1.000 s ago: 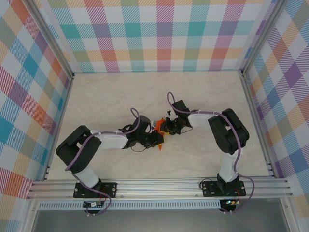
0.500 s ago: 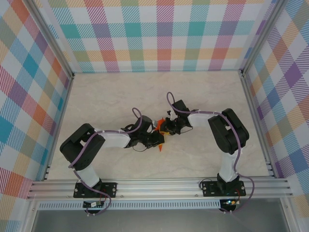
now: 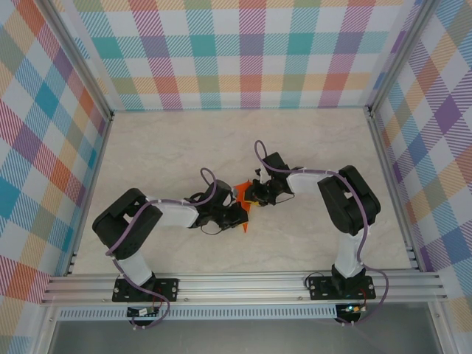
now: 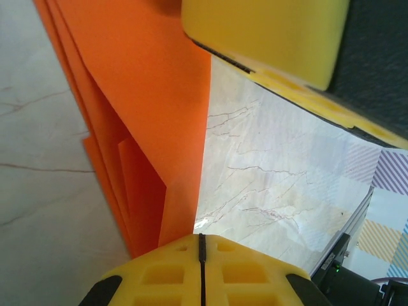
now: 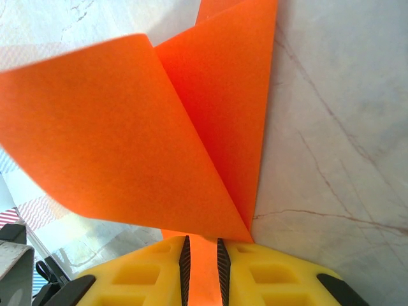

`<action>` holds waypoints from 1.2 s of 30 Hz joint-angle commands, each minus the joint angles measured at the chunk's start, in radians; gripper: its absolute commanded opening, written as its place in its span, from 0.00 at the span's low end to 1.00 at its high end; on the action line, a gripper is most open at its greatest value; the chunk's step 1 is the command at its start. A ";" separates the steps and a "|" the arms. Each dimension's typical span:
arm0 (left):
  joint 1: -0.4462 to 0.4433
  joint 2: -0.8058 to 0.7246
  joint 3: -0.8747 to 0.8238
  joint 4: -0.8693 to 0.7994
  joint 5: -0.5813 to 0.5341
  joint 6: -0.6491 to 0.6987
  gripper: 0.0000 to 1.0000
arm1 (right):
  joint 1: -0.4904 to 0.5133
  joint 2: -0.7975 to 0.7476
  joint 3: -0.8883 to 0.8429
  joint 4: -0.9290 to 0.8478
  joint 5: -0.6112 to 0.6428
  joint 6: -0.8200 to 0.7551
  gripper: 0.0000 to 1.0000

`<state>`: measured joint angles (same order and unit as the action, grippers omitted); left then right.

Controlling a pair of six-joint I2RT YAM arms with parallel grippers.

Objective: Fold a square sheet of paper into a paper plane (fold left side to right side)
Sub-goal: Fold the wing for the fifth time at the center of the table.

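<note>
Nearest to you, your left gripper (image 4: pixel 201 241) is pressing its yellow pads flat together, with no orange showing in the seam between them. Its tips are meeting the near end of the orange paper (image 4: pixel 146 108), which is fanning out ahead of them in several folded layers across the marble table (image 4: pixel 268 185). Just beyond, your right gripper (image 5: pixel 201 242) is part open, with a narrow strip of that paper showing between its pads, and a broad flap is lifting off the table above them. The overhead camera is placing the two grippers almost touching near the middle of the table, the left one slightly nearer and further left, with paper peeking out between them and a small orange tip poking toward you beside the left fingers. The left wrist camera is giving you the stacked fold edges and one yellow pad (image 4: pixel 268 38) of the right gripper hanging over the paper's far end, while the right wrist camera is giving you the raised flap instead. Farther back, plaid walls (image 3: pixel 251 51) are enclosing the table.
</note>
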<state>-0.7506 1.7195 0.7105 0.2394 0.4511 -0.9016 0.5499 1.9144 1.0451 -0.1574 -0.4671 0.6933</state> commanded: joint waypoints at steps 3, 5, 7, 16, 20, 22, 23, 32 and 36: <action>-0.015 0.028 -0.022 -0.024 0.007 -0.011 0.06 | 0.005 0.047 -0.005 -0.098 0.064 -0.021 0.22; -0.021 0.026 -0.029 -0.034 0.008 -0.009 0.06 | 0.006 0.048 -0.004 -0.103 0.067 -0.020 0.22; -0.029 0.021 -0.039 -0.045 0.007 -0.008 0.06 | 0.005 0.047 -0.003 -0.105 0.067 -0.021 0.22; -0.070 -0.001 -0.068 -0.098 0.008 -0.007 0.06 | 0.005 0.049 -0.003 -0.108 0.073 -0.020 0.22; -0.089 -0.012 -0.083 -0.112 0.012 -0.006 0.05 | 0.004 0.048 -0.003 -0.111 0.075 -0.020 0.22; -0.098 -0.019 -0.092 -0.119 0.013 -0.007 0.05 | 0.004 0.048 -0.003 -0.110 0.075 -0.020 0.22; -0.102 -0.023 -0.096 -0.120 0.012 -0.009 0.05 | 0.005 0.048 -0.002 -0.112 0.076 -0.023 0.22; -0.124 -0.075 -0.123 -0.132 0.024 -0.001 0.05 | 0.005 0.057 0.004 -0.119 0.076 -0.022 0.22; -0.129 -0.094 -0.139 -0.140 0.027 0.003 0.05 | 0.005 0.058 0.006 -0.119 0.076 -0.023 0.22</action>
<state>-0.8467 1.6402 0.6113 0.2276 0.4164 -0.9016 0.5564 1.9167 1.0569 -0.2077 -0.4801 0.6914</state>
